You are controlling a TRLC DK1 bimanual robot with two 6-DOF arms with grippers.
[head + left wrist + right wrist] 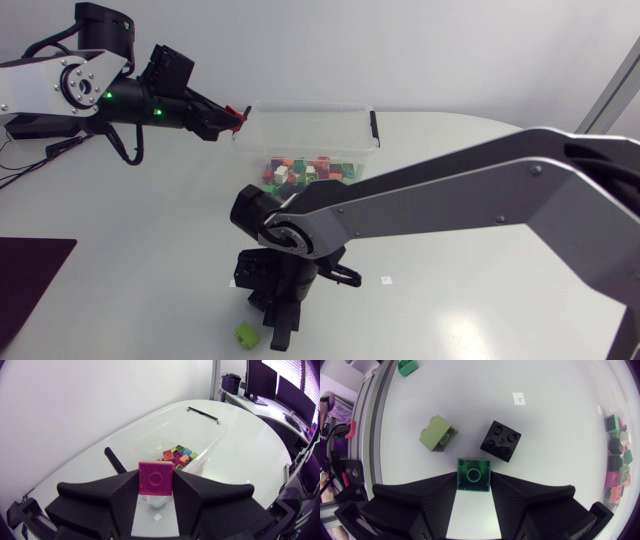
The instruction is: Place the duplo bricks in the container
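Pinched between the fingers of the right pincer [473, 480], a green brick [474, 474] sits low over the bench [545, 420] by its near edge, with a lime brick [438, 434] and a black brick [500, 441] just to its left. A straight lift should spare both neighbours. The left pincer [156, 485] grips a pink brick [156, 476] just short of the container [150, 435], which stands towards the far edge with many bricks inside. That arm should pass the rim, lower over the pile, then let go. The right arm had best wait its turn, lest the two meet there.
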